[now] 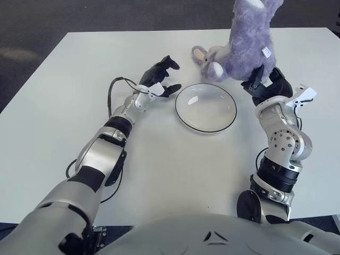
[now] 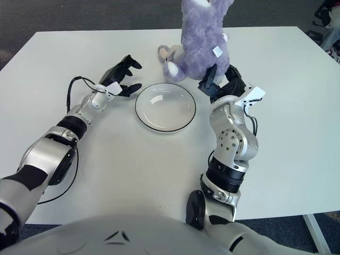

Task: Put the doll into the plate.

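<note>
A fluffy purple doll (image 1: 245, 45) is held up by my right hand (image 1: 264, 82), whose fingers are shut on its body. It hangs above the far right rim of the plate, its legs rising out of the top of the view. The clear glass plate (image 1: 205, 108) with a dark rim lies on the white table in the middle. My left hand (image 1: 159, 79) is just left of the plate, fingers spread and holding nothing, one fingertip close to the rim.
The white table (image 1: 64, 95) spreads wide around the plate. Dark floor lies beyond its far edge. A black cable (image 1: 110, 90) loops along my left forearm.
</note>
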`<state>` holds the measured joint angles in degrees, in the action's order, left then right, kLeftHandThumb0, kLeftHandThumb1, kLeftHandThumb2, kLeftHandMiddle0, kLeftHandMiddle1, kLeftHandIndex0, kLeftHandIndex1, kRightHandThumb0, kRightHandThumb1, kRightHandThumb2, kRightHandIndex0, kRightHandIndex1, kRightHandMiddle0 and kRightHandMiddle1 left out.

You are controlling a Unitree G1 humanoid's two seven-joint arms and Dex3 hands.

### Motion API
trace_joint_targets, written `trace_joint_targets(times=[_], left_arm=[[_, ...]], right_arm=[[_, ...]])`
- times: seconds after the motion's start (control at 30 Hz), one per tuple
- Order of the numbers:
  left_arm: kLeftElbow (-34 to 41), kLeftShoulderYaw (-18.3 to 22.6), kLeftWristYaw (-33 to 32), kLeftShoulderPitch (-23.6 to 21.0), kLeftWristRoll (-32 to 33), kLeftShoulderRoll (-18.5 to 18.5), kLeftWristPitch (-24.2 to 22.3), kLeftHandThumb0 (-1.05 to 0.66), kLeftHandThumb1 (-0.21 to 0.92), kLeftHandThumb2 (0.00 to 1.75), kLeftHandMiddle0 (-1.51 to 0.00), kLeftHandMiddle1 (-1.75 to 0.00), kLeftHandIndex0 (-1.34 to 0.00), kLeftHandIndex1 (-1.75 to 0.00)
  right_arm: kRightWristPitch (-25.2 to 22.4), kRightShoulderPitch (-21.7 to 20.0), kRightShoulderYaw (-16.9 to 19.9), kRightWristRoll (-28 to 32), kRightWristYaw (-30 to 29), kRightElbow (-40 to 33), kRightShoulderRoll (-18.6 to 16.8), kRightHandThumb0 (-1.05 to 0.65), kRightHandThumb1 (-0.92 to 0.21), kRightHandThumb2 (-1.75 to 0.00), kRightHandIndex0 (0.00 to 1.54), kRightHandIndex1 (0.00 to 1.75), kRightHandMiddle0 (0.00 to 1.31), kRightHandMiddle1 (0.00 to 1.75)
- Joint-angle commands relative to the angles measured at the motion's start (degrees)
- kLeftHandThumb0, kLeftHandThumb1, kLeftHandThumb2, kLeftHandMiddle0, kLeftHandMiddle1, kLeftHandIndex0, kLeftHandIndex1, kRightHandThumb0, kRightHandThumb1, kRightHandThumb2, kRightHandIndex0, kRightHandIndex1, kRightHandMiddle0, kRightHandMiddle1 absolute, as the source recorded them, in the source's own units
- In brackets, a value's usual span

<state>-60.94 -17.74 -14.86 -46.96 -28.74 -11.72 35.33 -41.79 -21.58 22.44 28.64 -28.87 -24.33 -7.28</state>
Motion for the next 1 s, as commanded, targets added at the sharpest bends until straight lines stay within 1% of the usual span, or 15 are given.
trace_joint_targets(times=[0.0, 0.03, 0.1, 0.13, 0.27, 0.33, 0.47, 0.6, 0.77, 0.87, 0.97], left_arm=[[2.32, -1.63, -4.16, 0.74, -3.13, -0.80, 0.55, -1.02, 0.92, 0.40, 0.00, -0.68, 0.00, -0.50], [2.64, -1.94, -5.23, 0.79, -3.77, -0.78, 0.53, -1.03, 0.92, 0.39, 0.00, -0.60, 0.00, -0.43], [3.34, -2.85, -8.56, 0.84, -5.76, -0.65, 0.28, -1.04, 0.92, 0.37, 0.00, -0.37, 0.00, -0.23], [3.43, -3.07, -9.40, 0.84, -6.27, -0.62, 0.20, -1.04, 0.92, 0.37, 0.00, -0.30, 0.00, -0.17], [3.63, -4.17, -12.60, 0.63, -8.33, -0.44, -0.78, -1.05, 0.92, 0.35, 0.00, -0.19, 0.00, -0.06], [2.90, -5.97, -16.66, -0.48, -11.22, 0.59, -3.01, -1.05, 0.92, 0.34, 0.00, -0.14, 0.00, -0.02], [1.78, -7.84, -20.94, -1.67, -13.75, 1.70, -4.88, -1.05, 0.92, 0.34, 0.00, -0.09, 0.00, 0.00], [1.37, -8.37, -22.40, -2.30, -14.13, 2.84, -6.34, -1.05, 0.92, 0.36, -0.01, -0.08, -0.01, -0.01], [0.88, -8.85, -25.99, -3.27, -14.96, 4.91, -9.12, -1.05, 0.92, 0.39, -0.05, -0.09, -0.04, -0.04], [-0.95, -9.46, -28.89, -5.06, -15.84, 7.06, -11.71, -1.05, 0.92, 0.41, -0.07, -0.09, -0.01, -0.15], [-3.83, -10.18, -31.52, -7.86, -16.39, 9.77, -15.12, -1.05, 0.92, 0.42, -0.08, -0.10, 0.00, -0.19]], right_arm=[[0.98, -1.16, 0.52, 0.86, 0.85, 0.53, 0.33, 0.00, -0.20, -1.45, 0.72, 1.71, 0.46, 1.75], [0.96, -1.17, 0.52, 0.84, 0.93, 0.48, 0.31, 0.00, -0.20, -1.45, 0.72, 1.71, 0.46, 1.75], [0.84, -1.16, 0.48, 0.91, 1.04, 0.20, 0.23, 0.00, -0.20, -1.45, 0.72, 1.70, 0.46, 1.75], [0.81, -1.17, 0.48, 0.91, 1.07, 0.14, 0.20, 0.00, -0.20, -1.45, 0.72, 1.70, 0.46, 1.75], [0.74, -1.25, 0.36, 0.94, 1.11, -0.11, 0.01, 0.00, -0.20, -1.45, 0.73, 1.70, 0.46, 1.75], [0.71, -1.34, 0.20, 1.21, 1.13, -0.64, -0.21, 0.00, -0.20, -1.44, 0.73, 1.69, 0.46, 1.75], [0.58, -1.41, 0.00, 1.43, 1.12, -1.27, -0.38, 0.00, -0.20, -1.44, 0.73, 1.68, 0.46, 1.75], [0.26, -1.49, -0.29, 1.67, 1.14, -1.91, -0.42, 0.00, -0.21, -1.43, 0.73, 1.67, 0.45, 1.75], [-0.34, -1.62, -0.80, 1.77, 0.81, -2.62, -0.38, 0.00, -0.21, -1.42, 0.73, 1.67, 0.45, 1.75], [-0.87, -1.58, -1.21, 1.62, 0.65, -2.99, -0.15, 0.00, -0.22, -1.42, 0.73, 1.66, 0.45, 1.75], [-1.30, -1.51, -1.69, 1.27, 0.62, -3.40, 0.05, 0.00, -0.22, -1.41, 0.73, 1.65, 0.44, 1.75]])
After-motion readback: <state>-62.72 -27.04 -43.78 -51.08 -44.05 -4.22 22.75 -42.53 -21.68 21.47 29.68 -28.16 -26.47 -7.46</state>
